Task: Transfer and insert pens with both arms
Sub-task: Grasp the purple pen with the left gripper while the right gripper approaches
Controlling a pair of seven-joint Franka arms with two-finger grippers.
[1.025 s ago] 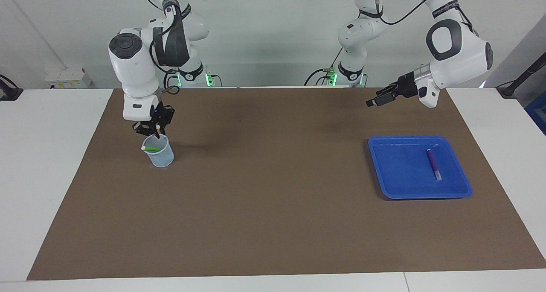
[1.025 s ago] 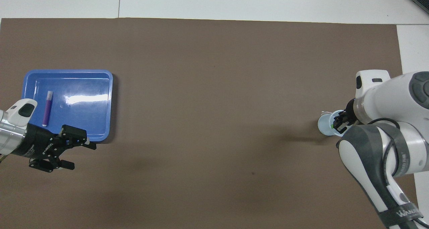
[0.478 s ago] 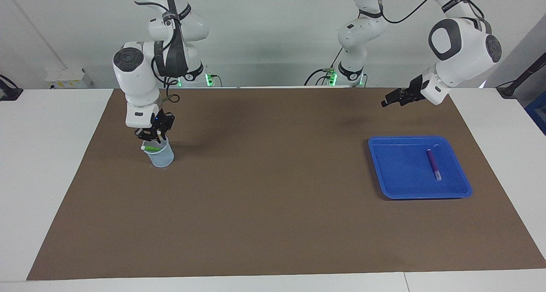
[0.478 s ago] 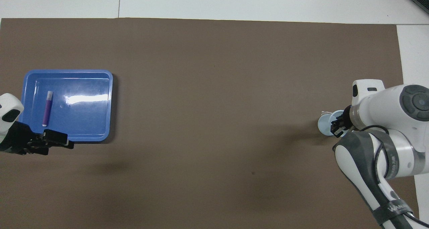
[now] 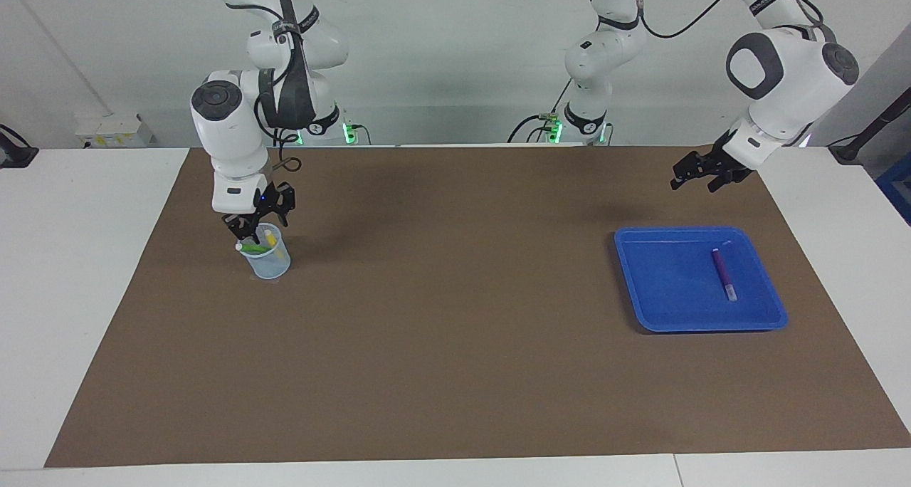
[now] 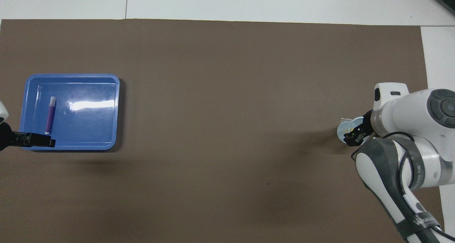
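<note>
A clear cup [image 5: 270, 264] stands on the brown mat at the right arm's end of the table. A green pen [image 5: 250, 247] and a yellow pen [image 5: 270, 238] lean inside it. My right gripper [image 5: 257, 222] hangs just above the cup's rim, open and holding nothing. The purple pen [image 5: 724, 273] lies in the blue tray [image 5: 669, 280] at the left arm's end, also seen from overhead as the purple pen [image 6: 50, 115] in the tray [image 6: 89, 125]. My left gripper [image 5: 694, 182] is open in the air over the tray's edge that is nearer the robots.
The brown mat [image 5: 455, 330] covers most of the white table. The right arm's elbow and forearm [image 6: 401, 157] hang over the mat's corner next to the cup [image 6: 342, 131].
My right gripper came down a little, opened and let the yellow pen go into the cup. My left gripper swung along the tray's edge that is nearer the robots, toward its own end.
</note>
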